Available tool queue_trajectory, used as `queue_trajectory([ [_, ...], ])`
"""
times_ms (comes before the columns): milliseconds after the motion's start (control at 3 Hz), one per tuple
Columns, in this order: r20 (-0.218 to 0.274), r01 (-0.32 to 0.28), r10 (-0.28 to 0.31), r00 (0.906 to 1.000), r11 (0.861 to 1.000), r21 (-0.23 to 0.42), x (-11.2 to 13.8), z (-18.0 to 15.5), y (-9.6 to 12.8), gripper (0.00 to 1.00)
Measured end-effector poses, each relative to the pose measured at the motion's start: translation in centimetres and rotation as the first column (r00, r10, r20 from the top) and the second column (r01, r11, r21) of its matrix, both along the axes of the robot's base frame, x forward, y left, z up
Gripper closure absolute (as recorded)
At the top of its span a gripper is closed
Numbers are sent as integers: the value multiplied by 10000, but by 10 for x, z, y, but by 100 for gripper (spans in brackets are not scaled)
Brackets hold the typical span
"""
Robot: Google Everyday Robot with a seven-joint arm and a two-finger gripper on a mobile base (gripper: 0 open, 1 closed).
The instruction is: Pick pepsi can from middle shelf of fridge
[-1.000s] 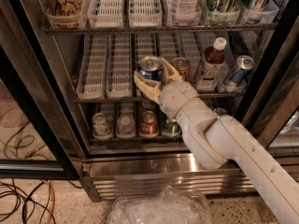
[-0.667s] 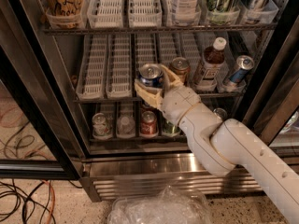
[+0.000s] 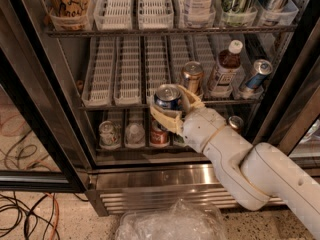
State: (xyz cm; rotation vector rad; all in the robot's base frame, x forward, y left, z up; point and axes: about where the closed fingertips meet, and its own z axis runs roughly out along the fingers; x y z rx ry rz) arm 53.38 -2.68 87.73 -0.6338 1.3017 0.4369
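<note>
So the claw is clamped around the pepsi can dead centre of the frame; the can is upright at the front edge of the middle shelf of the fridge. A copper can sits just up and right of it; a brown bottle stands further right.

place: looked like a workplace pantry or test area, exact kind unclear | evidence: steel glass-door display fridge held drinks in lanes | floor: speckled, loose cables lay left of the fridge, plastic bag before it | gripper: was at the fridge's middle shelf, clasped round the pepsi can
</note>
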Motion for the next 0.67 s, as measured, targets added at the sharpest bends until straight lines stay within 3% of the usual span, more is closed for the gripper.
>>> queue_trajectory([
  [667, -523, 546, -547, 9971, 9985, -23, -47, -16, -27, 100],
])
